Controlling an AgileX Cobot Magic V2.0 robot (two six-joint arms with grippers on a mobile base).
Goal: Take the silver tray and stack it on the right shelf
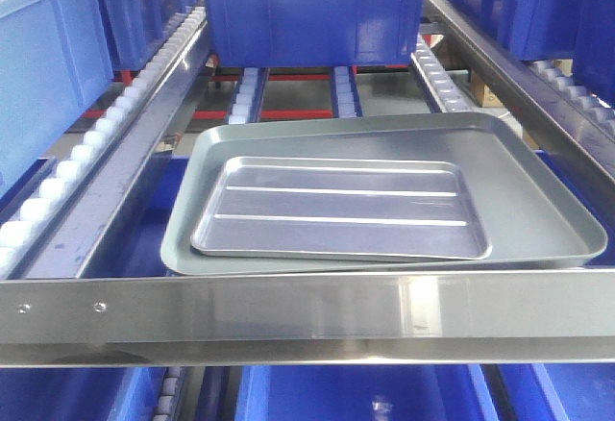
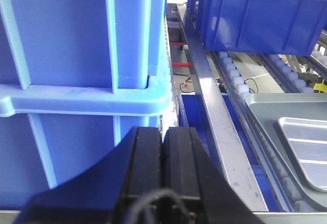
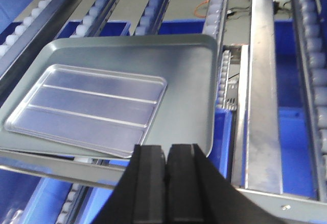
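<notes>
The shiny ridged stainless-steel silver tray (image 3: pixel 87 109) lies inside the larger dull grey tray (image 3: pixel 186 96), long axis crosswise, ahead-left of the nearer right gripper (image 3: pixel 167 175), jaws together; the left gripper (image 2: pixel 163 157) is likewise closed, empty.

Blue plastic bins (image 1: pixel 312 8) crowd steel roller racks under bright light.
</notes>
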